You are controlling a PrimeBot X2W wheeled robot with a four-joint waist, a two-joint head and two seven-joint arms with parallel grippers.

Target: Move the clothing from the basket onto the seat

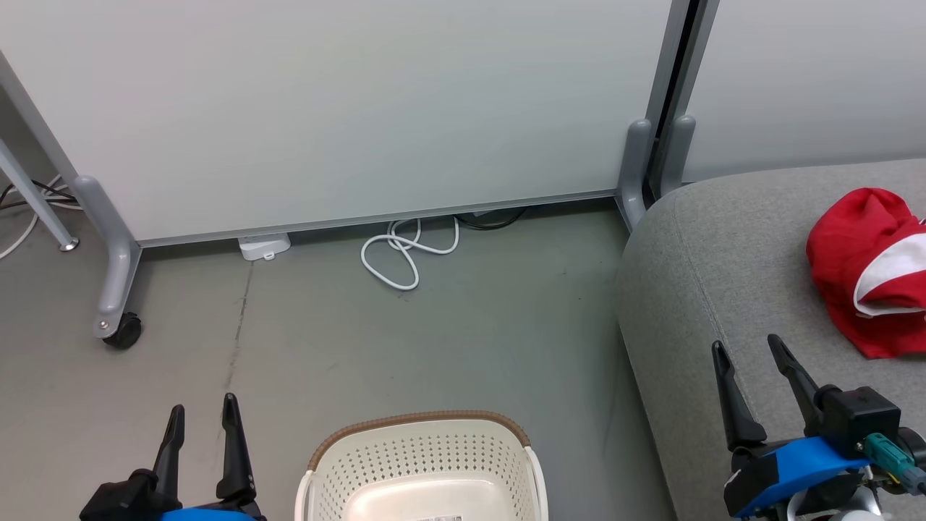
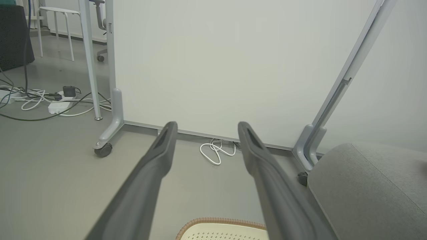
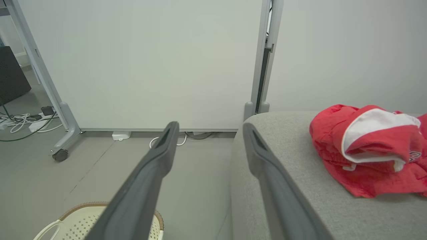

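Two long dark fingers of the left tool (image 1: 202,405) rise at the lower left of the head view, spread apart and empty, above the grey floor (image 1: 470,325). Just to its right stands the cream-white perforated plastic basket (image 1: 419,418) with a brown woven-look rim, on the floor near the front of the large light grey fabric-upholstered seat (image 1: 680,304). The right tool (image 1: 746,342) hangs over the near edge of that seat, its fingers likewise parted and holding nothing. Bright red soft fabric clothing (image 1: 861,268) with white trim lies crumpled on the seat, beyond the right tool and apart from it. Behind, a white coiled cable (image 1: 409,248) lies on the floor at the foot of a pale wheeled partition panel (image 1: 362,108).
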